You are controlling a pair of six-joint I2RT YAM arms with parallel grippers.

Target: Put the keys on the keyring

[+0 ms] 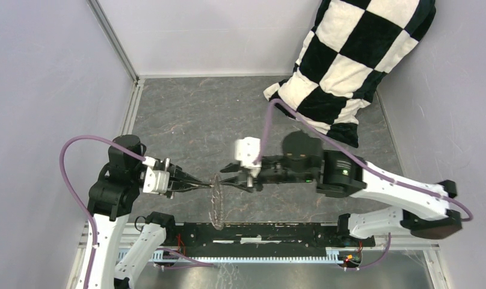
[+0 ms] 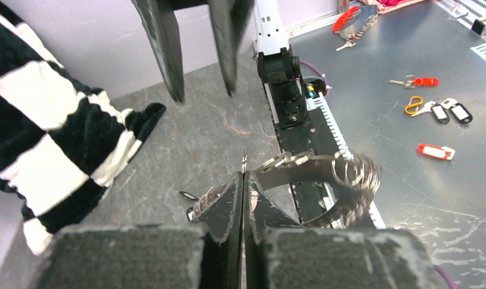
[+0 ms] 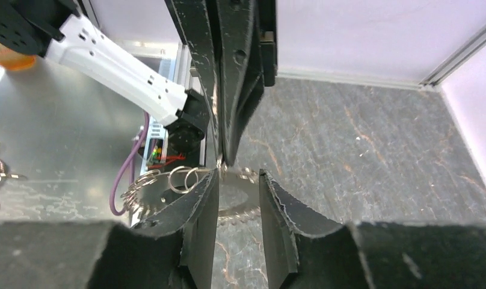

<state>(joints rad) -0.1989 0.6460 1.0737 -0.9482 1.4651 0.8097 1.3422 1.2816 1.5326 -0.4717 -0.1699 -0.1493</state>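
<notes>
The keyring hangs edge-on between the two arms, a toothed metal wreath with small split rings. My left gripper is shut on its rim. In the left wrist view the jaws are pressed together with a thin metal sliver sticking out, and the keyring curves off to the right. My right gripper faces it with its fingers apart; the right wrist view shows the gap empty and the keyring just beyond. I can make out loose keys on the metal bench; a small dark loop shows beside my left finger.
A black-and-white checkered pillow leans in the back right corner. Beyond the mat's near edge, on the metal bench, lie red key tags, orange-handled scissors and black tags. Grey walls close in the left and back.
</notes>
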